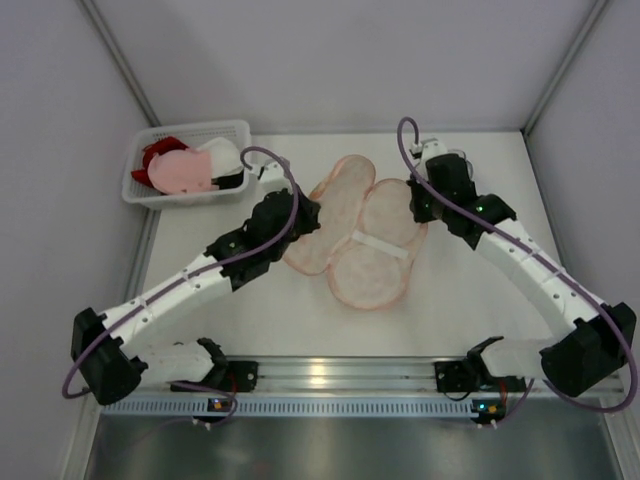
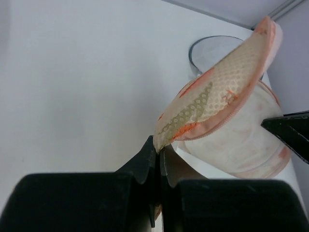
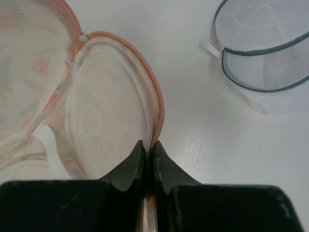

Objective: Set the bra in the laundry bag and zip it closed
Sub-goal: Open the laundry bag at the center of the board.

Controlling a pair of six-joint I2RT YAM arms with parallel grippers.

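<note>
The laundry bag (image 1: 365,240), peach-orange and round, hangs opened out between my grippers over the middle of the table. My left gripper (image 1: 306,214) is shut on the edge of its patterned flap (image 2: 217,94), which stands lifted off the lower half (image 2: 241,140). At the bag's far right side my right gripper (image 1: 421,204) is shut on the zip rim (image 3: 157,108). In the right wrist view the mesh inside (image 3: 111,116) looks pale. The pale pink bra (image 1: 185,172) lies in the basket (image 1: 232,130) at the back left, away from both grippers.
Red, white and black garments share the white basket with the bra. A white mesh bag with a dark grey rim (image 3: 265,63) lies just beyond the right gripper, and its rim (image 2: 212,46) also shows behind the lifted flap. Grey walls enclose the table.
</note>
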